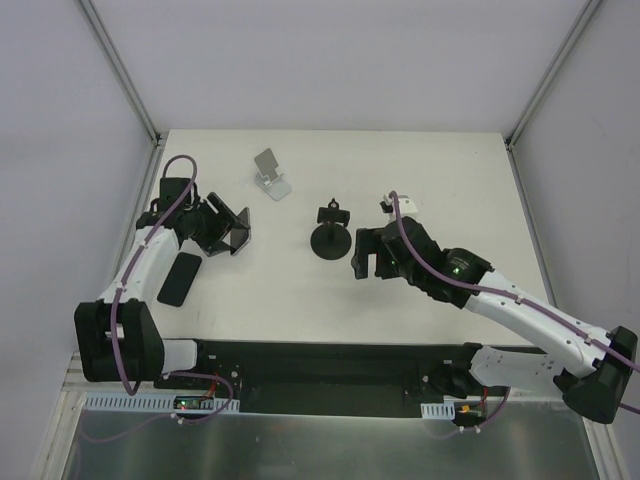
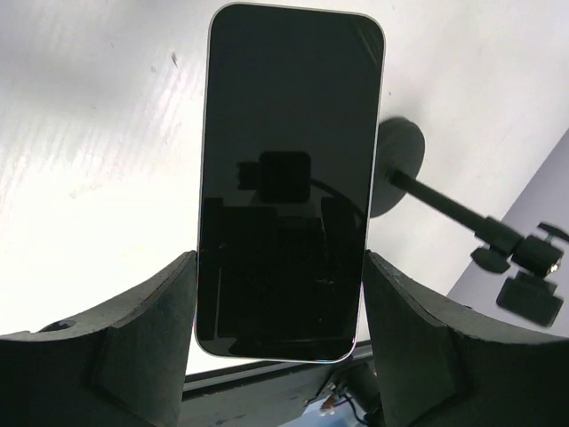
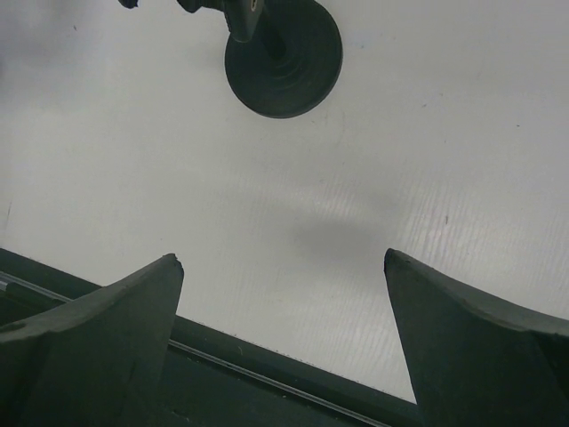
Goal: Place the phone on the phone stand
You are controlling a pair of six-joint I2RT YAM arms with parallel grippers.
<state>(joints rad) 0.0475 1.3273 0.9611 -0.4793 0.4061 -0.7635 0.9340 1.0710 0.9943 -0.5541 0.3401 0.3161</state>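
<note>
My left gripper (image 1: 226, 228) is shut on a black phone (image 2: 289, 178) and grips its two long edges near the lower end; it also shows in the left wrist view (image 2: 280, 302). The phone is held above the table on the left. A silver folding phone stand (image 1: 272, 175) stands at the back, beyond the gripper. A black round-based stand with a clamp head (image 1: 330, 240) stands at mid-table, and shows in the left wrist view (image 2: 396, 169) and the right wrist view (image 3: 283, 58). My right gripper (image 1: 365, 255) is open and empty just right of the black stand; it also shows in the right wrist view (image 3: 284, 267).
A second flat black phone-like slab (image 1: 180, 278) lies on the table beside my left forearm. The black rail (image 1: 330, 362) runs along the table's near edge. Grey walls close in the table on the left, back and right.
</note>
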